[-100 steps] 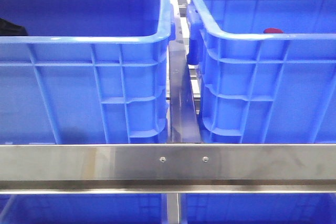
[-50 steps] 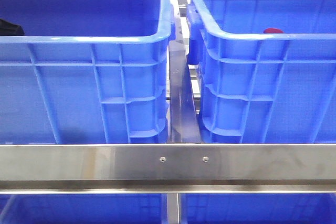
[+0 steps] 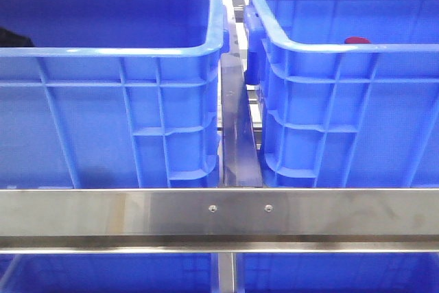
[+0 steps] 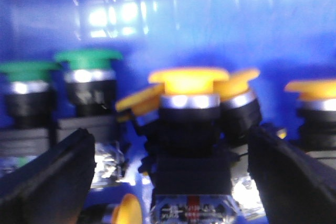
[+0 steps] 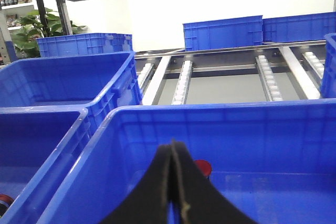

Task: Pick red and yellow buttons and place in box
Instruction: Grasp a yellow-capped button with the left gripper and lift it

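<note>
Left crate: a blue ribbed crate [image 3: 123,101] is seen on the left of the front view, behind a steel rail [image 3: 219,214]; a dark sliver of the left arm shows at its far left edge.
Right crate (the box): a second blue crate [image 3: 350,108] is set just beside the first, parted from it by a narrow metal divider [image 3: 236,135].
Red button: a deep red cap [image 3: 357,40] is glimpsed just above the near rim of the right crate in the front view; in the right wrist view it [image 5: 203,167] is seen inside that crate, partly hidden behind the fingers.
Yellow button: a yellow-orange mushroom cap on a silver collar and black body [image 4: 188,85] is centred between the left fingers, standing upright among others of its kind on the blue crate floor.
Other buttons: more yellow caps [image 4: 239,80] are crowded just beside it; two green-capped ones [image 4: 86,59] stand to one side; the view is blurred.
Left gripper [image 4: 170,169]: its fingers are spread wide, one on each side of the yellow button, touching nothing.
Right gripper [image 5: 173,182]: its fingers are pressed together with nothing between them, held above the right crate.
Background: further blue crates [image 5: 223,34] and roller tracks [image 5: 181,82] are seen beyond.
</note>
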`<action>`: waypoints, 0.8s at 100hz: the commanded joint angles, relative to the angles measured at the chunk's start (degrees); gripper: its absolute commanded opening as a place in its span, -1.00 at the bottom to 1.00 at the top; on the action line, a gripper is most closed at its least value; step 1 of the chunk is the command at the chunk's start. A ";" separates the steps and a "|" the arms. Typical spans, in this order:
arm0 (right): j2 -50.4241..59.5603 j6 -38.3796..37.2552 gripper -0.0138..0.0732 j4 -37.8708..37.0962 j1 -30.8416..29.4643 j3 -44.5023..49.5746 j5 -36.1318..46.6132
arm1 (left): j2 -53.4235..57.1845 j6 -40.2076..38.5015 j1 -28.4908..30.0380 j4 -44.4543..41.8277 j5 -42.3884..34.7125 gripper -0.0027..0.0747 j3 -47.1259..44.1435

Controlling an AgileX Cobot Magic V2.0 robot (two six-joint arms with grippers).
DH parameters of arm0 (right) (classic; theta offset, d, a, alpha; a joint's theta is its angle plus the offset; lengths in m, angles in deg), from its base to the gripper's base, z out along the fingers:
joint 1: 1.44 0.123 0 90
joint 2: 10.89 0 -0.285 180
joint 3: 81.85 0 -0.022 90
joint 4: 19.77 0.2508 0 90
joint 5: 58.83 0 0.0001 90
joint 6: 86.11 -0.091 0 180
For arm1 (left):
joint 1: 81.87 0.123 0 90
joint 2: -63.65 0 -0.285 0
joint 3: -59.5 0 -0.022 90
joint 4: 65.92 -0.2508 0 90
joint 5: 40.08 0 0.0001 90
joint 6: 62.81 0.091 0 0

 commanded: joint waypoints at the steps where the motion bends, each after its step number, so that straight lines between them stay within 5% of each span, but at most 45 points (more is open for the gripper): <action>1: -0.23 0.45 -0.84 0.50 -0.19 -1.33 -0.62 | 1.48 -0.04 -0.03 0.31 -1.85 0.48 1.78; 28: -0.24 0.45 -0.84 0.50 -0.19 -1.33 -0.44 | 1.53 -0.04 -0.03 0.31 -1.86 0.43 1.91; 64: -0.24 0.45 -0.84 0.50 -0.19 -1.33 -0.38 | 6.75 -0.04 -0.03 0.20 -0.39 -0.99 1.91; 80: -0.24 0.45 -0.84 0.50 -0.19 -1.33 -0.38 | 11.29 -0.04 -0.14 0.20 1.74 -0.98 1.91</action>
